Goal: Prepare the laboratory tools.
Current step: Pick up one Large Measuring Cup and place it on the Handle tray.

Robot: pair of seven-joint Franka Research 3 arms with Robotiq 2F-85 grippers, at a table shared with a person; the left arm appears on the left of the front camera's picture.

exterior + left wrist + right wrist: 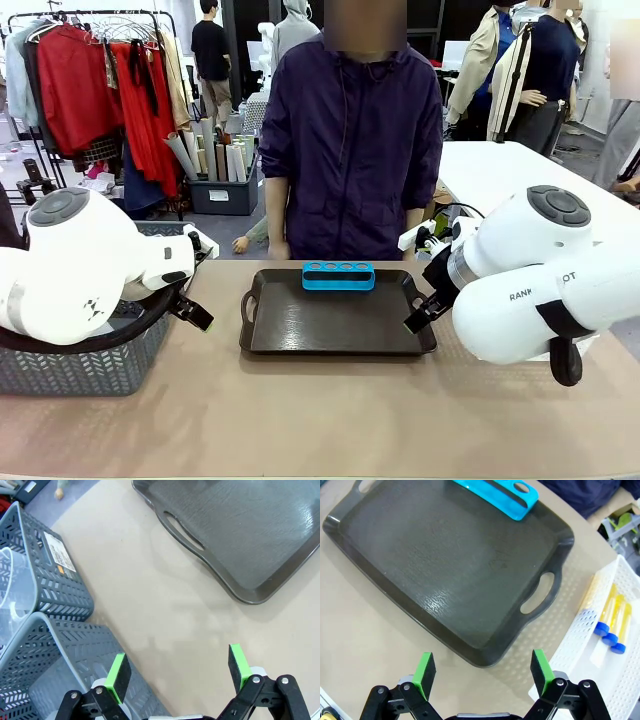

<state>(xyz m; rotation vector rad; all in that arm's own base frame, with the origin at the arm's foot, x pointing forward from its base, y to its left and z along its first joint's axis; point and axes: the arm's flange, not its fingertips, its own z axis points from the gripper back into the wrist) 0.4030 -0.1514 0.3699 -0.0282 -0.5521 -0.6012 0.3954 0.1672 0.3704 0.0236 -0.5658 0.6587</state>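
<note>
The small blue four-hole rack (pixel 338 276) stands empty on the far edge of the black tray (pixel 335 325), also visible as the rack (pixel 502 495) in the right wrist view. Blue-capped tubes of yellow liquid (pixel 610 622) lie in a white perforated basket (pixel 590 655) right of the tray. A clear beaker (pixel 10 595) sits inside a grey mesh basket (pixel 57 582). My left gripper (pixel 179 669) is open over bare table beside the tray's left handle. My right gripper (pixel 483 671) is open above the tray's near right corner. The conical flask is out of view.
A person in a dark jacket stands at the far side behind the tray. A second grey basket (pixel 50 665) lies right under my left gripper's left finger, and the basket (pixel 85 365) sits at the table's left. Bare table stretches along the near edge.
</note>
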